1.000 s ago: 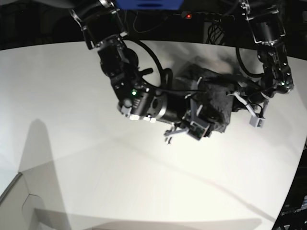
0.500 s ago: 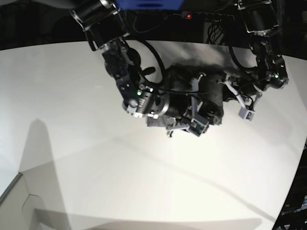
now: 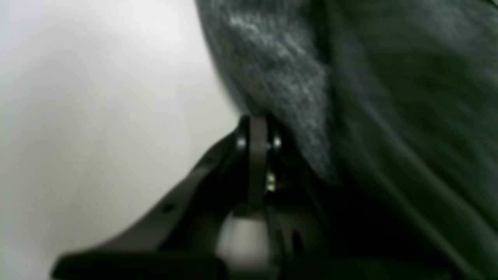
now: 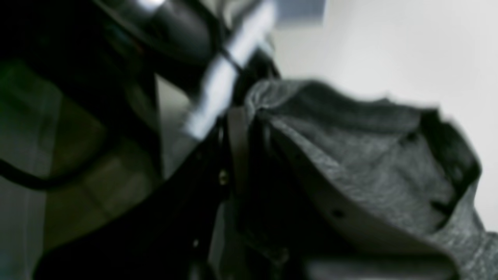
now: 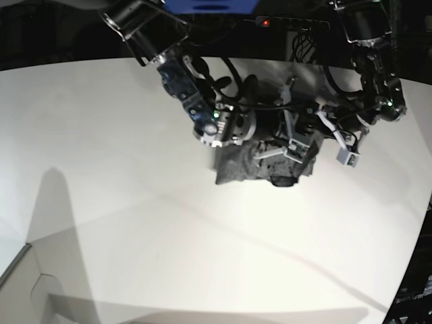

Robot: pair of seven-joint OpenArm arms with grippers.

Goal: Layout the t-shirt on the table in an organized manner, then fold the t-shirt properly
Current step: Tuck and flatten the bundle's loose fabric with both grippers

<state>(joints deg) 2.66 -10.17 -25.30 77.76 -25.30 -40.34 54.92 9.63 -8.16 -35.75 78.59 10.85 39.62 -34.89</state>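
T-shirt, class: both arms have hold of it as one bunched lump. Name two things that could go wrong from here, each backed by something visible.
1. The t-shirt hangs crumpled between the end effectors, with no sleeve or hem distinguishable, so it may land on the table twisted rather than flat.
2. The left end effector and right end effector each pinch only a small bit of cloth, so a tug could slip it free.
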